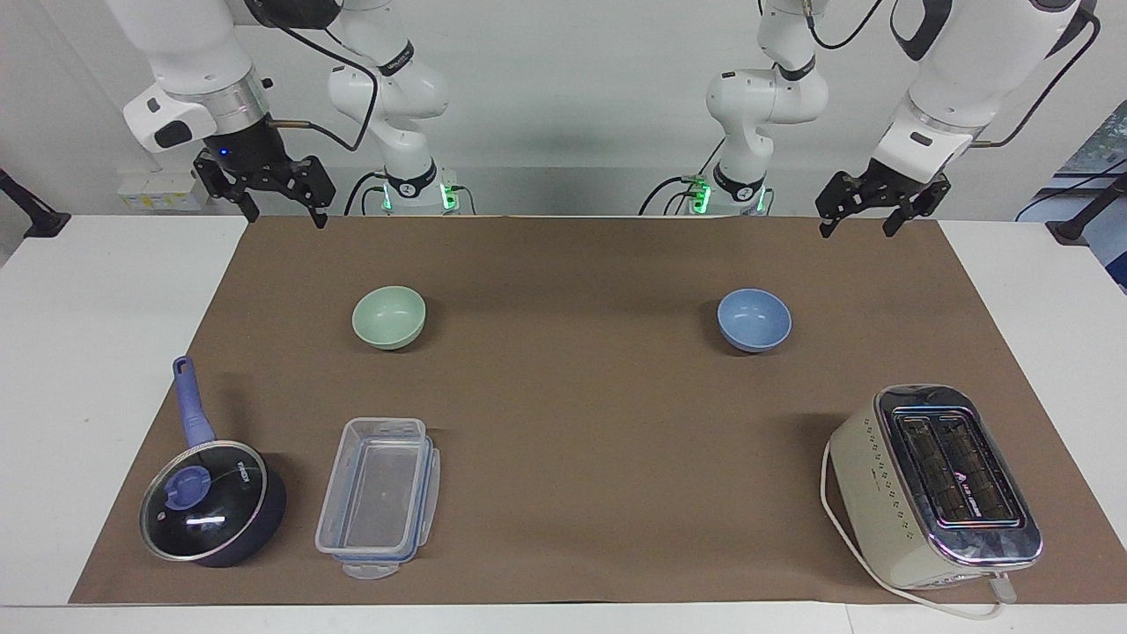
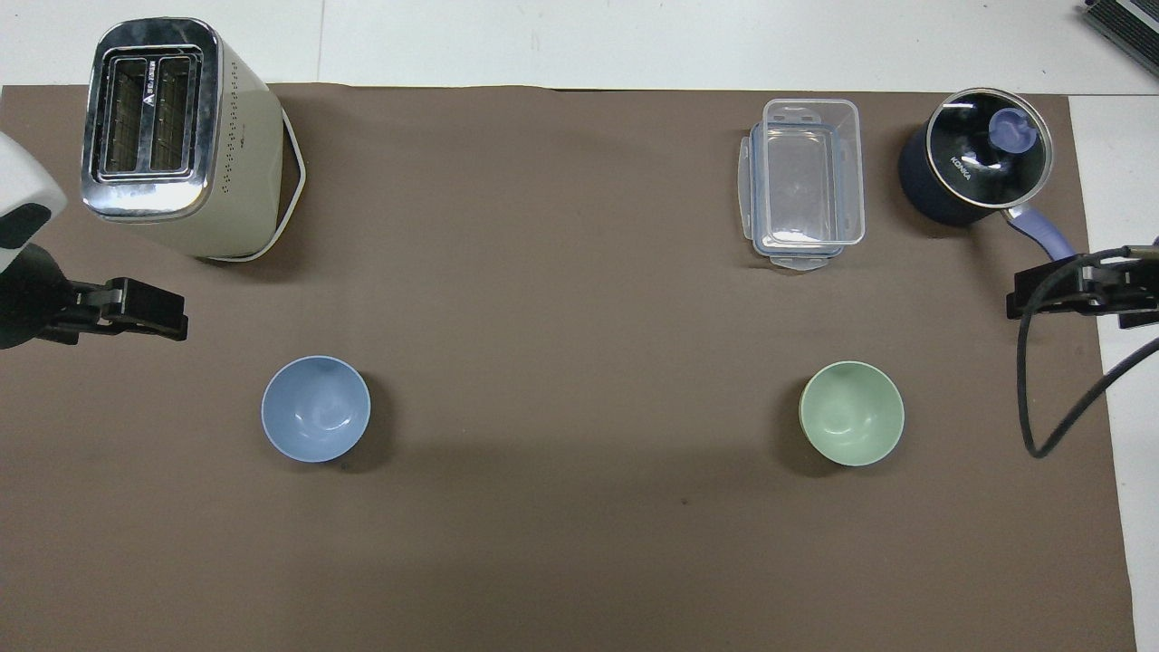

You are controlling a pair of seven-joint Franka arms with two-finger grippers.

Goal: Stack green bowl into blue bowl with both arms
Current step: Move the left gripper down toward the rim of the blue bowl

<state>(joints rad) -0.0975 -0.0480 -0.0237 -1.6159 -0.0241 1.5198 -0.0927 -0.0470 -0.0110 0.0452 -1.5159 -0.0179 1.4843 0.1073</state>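
The green bowl stands upright and empty on the brown mat toward the right arm's end. The blue bowl stands upright and empty toward the left arm's end, well apart from it. My right gripper is open and empty, raised over the mat's edge at its own end, apart from the green bowl. My left gripper is open and empty, raised over the mat's edge at its own end, apart from the blue bowl.
A cream toaster stands farther from the robots than the blue bowl. A clear plastic container and a dark lidded saucepan with a blue handle stand farther than the green bowl. The brown mat covers the table.
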